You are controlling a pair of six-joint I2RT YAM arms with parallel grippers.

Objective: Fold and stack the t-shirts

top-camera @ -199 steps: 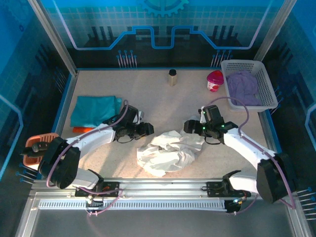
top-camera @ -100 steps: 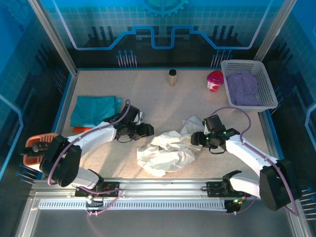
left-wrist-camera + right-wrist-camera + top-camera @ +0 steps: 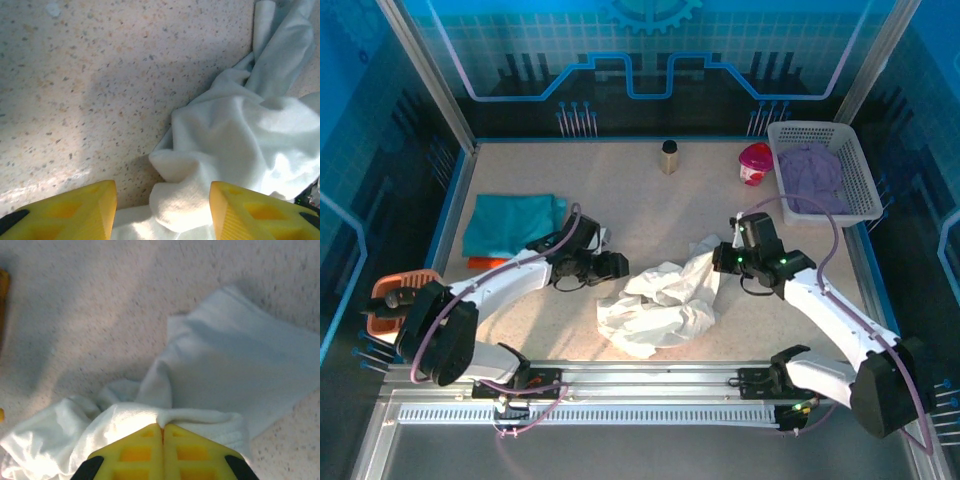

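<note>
A large white t-shirt lies crumpled at the table's middle front. My right gripper is shut on a fold at the shirt's right edge and holds that part raised. In the right wrist view the yellow fingers press together on the white t-shirt. My left gripper sits low at the shirt's left edge, open. A lump of the white t-shirt lies between its fingers without being pinched. A folded teal t-shirt rests at the left, with an orange strip at its near edge.
A white mesh basket holding purple cloth stands at the back right. Beside it is a pink cup, and a small dark bottle stands at the back centre. An orange object sits outside the left rail.
My right gripper dipped to the white shirt's right edge, shut on a fold and drew it up and back. The left gripper opened slightly and stayed put.
</note>
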